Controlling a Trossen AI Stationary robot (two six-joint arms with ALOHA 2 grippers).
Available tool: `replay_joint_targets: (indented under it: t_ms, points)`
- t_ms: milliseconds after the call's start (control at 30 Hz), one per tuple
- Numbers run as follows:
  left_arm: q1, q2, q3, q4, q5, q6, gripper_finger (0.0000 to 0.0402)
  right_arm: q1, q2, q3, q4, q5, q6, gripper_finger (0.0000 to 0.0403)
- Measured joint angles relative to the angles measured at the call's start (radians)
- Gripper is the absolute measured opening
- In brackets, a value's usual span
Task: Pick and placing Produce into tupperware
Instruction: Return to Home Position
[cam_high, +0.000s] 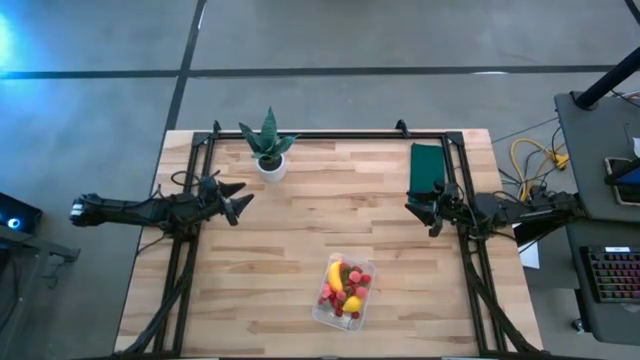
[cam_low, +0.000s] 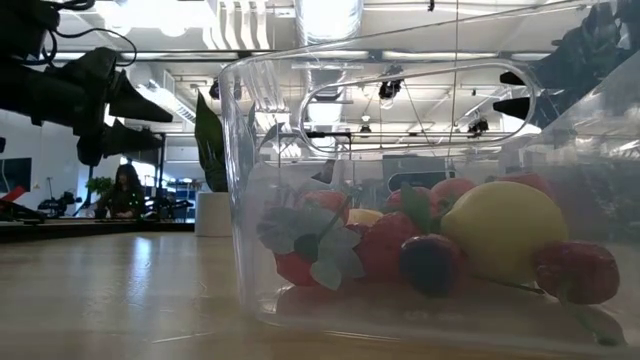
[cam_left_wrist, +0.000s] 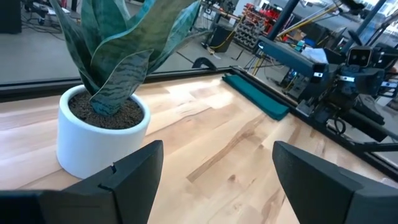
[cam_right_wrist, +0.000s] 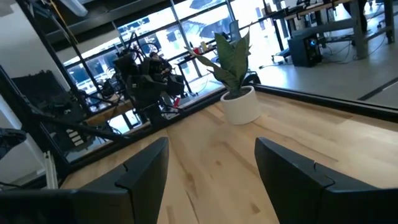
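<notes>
Nearly done: produce (cam_high: 345, 287) lies heaped inside tupperware (cam_high: 322, 316). Your left hand (cam_high: 238, 200), right hand (cam_high: 422, 210) well away from tupperware, both spread apart, empty; only homing left.

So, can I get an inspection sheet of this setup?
Surface: wooden table, no spills seen.
Job's things: clear tub near the front edge holds lemon, banana and berries; none outside.
Clutter: potted plant and green mat at the far edge.
Pincers: left pincer and right pincer open, empty, at the table's sides.
Cables: yellow cables beside the table's right.
Surroundings: keyboard to the right; person seated far off.
</notes>
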Motion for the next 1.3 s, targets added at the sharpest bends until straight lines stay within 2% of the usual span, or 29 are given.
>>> replay_joint_targets:
  t_ms: [1300]
  points:
    - [0.000,0.038,-0.001,-0.002,0.001,0.001,0.0288,0.000,0.000,0.000,0.000,0.001,0.000,0.0231]
